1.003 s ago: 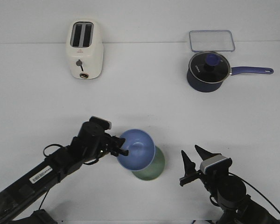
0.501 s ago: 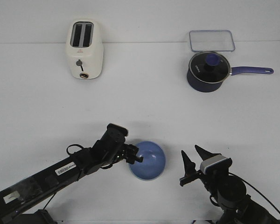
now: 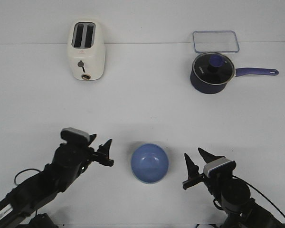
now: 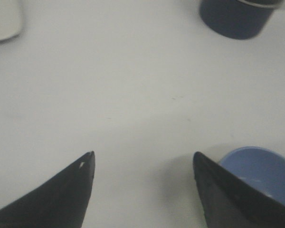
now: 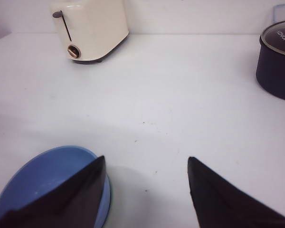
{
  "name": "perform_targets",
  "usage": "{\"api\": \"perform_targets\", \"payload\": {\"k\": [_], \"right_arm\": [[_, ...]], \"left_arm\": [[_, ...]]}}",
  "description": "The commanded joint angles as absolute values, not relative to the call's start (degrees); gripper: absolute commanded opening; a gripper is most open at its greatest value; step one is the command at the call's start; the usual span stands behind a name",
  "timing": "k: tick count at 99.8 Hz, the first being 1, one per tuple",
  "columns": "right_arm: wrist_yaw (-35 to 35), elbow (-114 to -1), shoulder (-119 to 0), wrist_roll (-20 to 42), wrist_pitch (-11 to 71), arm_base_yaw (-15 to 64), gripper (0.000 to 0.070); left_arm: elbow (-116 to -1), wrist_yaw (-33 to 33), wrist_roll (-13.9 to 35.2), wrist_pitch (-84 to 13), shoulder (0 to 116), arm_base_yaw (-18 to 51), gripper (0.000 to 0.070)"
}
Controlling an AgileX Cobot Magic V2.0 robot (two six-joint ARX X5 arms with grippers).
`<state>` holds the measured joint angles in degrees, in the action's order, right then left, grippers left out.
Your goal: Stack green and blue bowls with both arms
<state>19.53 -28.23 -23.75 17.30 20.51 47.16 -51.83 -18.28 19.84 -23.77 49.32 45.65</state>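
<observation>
The blue bowl (image 3: 149,163) sits upright on the white table near the front, between my two grippers. The green bowl is hidden under it; no green shows below the blue rim in the right wrist view (image 5: 109,197). My left gripper (image 3: 108,152) is open and empty, a short way left of the bowl. My right gripper (image 3: 193,152) is open and empty, just right of the bowl. The blue bowl also shows in the left wrist view (image 4: 261,166) beside one finger, and in the right wrist view (image 5: 42,175) partly behind one finger.
A cream toaster (image 3: 86,50) stands at the back left. A dark blue saucepan (image 3: 210,72) with a glass lid and long handle stands at the back right, with a clear lidded container (image 3: 215,41) behind it.
The left gripper carried the blue bowl right and down onto the green bowl, let go and opened, then drew back to the left. The right arm has not moved.
</observation>
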Motion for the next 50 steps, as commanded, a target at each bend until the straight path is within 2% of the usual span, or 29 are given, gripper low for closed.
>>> {"api": "perform_targets", "payload": {"k": [1,13,21,24,26,29,34,36,50], "right_arm": [[19.4,-28.2,-24.1,16.6,20.4,47.7,0.0358],[19.4,-28.2,-24.1,16.6,21.3,47.7,0.0357],[19.4,-28.2,-24.1,16.6,21.7,47.7,0.0356],[19.4,-28.2,-24.1,16.6,21.8,47.7,0.0345],[19.4,-28.2,-24.1,16.6,21.9,47.7,0.0312],[19.4,-28.2,-24.1,16.6,21.9,47.7,0.0252],[19.4,-28.2,-24.1,16.6,22.0,47.7,0.0063],[19.4,-28.2,-24.1,16.6,22.0,47.7,0.0],[19.4,-28.2,-24.1,16.6,22.1,47.7,0.0006]], "left_arm": [[-47.4,-20.2,19.9,-25.8,46.0,46.1,0.0386],[-38.4,-22.6,23.7,-25.0,37.8,46.1,0.0382],[-33.4,-22.8,23.9,-23.1,33.6,46.1,0.0372],[-32.1,-22.8,24.1,-22.6,32.4,46.1,0.0347],[-31.4,-22.8,24.3,-22.4,31.7,46.1,0.0305],[-30.5,-22.8,24.6,-22.2,30.8,46.1,0.0207],[-29.8,-22.8,24.7,-22.2,29.8,46.1,0.0],[-29.7,-22.8,24.7,-22.2,29.6,46.1,0.0],[-29.7,-22.7,21.7,-21.2,29.1,46.1,0.0011]]}}
